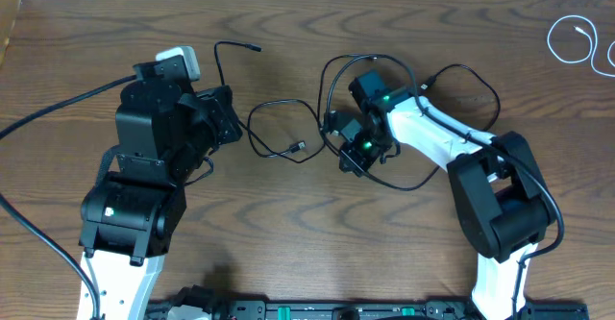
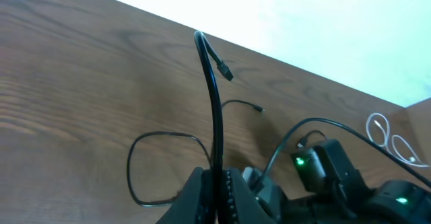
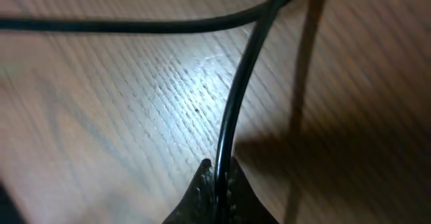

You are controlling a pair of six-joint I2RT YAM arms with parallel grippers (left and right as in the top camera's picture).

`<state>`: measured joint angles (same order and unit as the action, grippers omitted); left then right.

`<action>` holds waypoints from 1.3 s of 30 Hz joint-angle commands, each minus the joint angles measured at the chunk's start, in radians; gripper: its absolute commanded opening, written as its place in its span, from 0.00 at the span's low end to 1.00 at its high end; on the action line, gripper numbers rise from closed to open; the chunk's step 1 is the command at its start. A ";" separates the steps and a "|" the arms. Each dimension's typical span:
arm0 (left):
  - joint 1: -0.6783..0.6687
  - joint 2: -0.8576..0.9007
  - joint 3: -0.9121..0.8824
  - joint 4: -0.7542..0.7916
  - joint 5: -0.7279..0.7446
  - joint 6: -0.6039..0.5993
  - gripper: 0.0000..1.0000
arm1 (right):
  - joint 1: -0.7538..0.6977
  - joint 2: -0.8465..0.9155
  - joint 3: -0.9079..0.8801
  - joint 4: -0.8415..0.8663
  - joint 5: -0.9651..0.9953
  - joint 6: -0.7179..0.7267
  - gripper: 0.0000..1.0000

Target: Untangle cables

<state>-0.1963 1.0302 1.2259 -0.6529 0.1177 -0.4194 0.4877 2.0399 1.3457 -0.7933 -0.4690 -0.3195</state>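
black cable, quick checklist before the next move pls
1. Left gripper shut on the black cable: ok.
2. Right gripper shut on a second black cable: ok, the cord is pinched between its fingers.
3. White cable apart from the black ones: ok, it lies coiled at the far right corner of the table.
4. Black cable free of loops: not ok, it curls on the table between the arms, and the second one curls around the right gripper.
5. Plug end past the left gripper hanging free: ok.
6. Black cable free of the right arm's own lead: cannot tell.
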 commanded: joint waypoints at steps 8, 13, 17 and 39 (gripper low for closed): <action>0.027 0.064 0.029 -0.082 -0.243 0.020 0.08 | -0.208 -0.309 0.476 -0.169 0.027 0.304 0.01; 0.101 0.113 0.029 -0.132 -0.242 0.029 0.07 | -0.407 -0.428 0.682 -0.161 0.024 0.454 0.01; 0.166 0.155 0.028 -0.150 -0.242 0.039 0.07 | -0.592 -0.476 0.797 -0.139 0.022 0.520 0.01; 0.253 0.238 0.028 -0.138 -0.203 0.093 0.07 | -1.126 -0.375 0.860 0.179 0.344 0.551 0.01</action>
<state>0.0525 1.2678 1.2297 -0.7952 -0.1062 -0.3393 -0.6518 1.6302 2.1979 -0.6621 -0.1982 0.2237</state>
